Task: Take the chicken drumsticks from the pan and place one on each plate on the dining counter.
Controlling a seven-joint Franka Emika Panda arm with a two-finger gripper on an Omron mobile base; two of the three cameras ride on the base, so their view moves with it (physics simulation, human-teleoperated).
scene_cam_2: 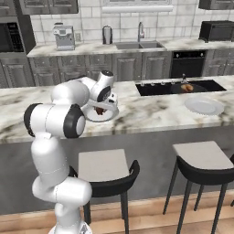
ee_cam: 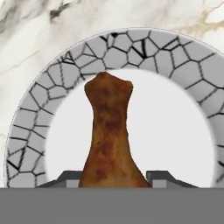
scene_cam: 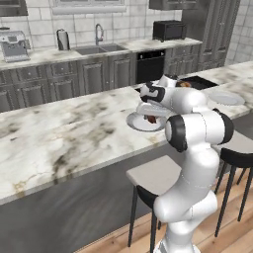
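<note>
The gripper (ee_cam: 114, 178) was clamped on a chicken drumstick (ee_cam: 107, 131), its two fingertips (ee_cam: 70, 178) pressing either side of the fat end, and it hung right over the near plate (ee_cam: 131, 48) on the dining counter (scene_cam: 59, 133). Whether the meat touched the dish yet couldn't be told. So the first delivery looked almost there, but not released. Over on the cooktop, the pan (scene_cam_2: 194, 87) held the second drumstick (scene_cam_2: 186, 87), and the far plate (scene_cam_2: 204, 106) sat bare. By that showing, roughly half the job remained: let go here, then fetch the other.
</note>
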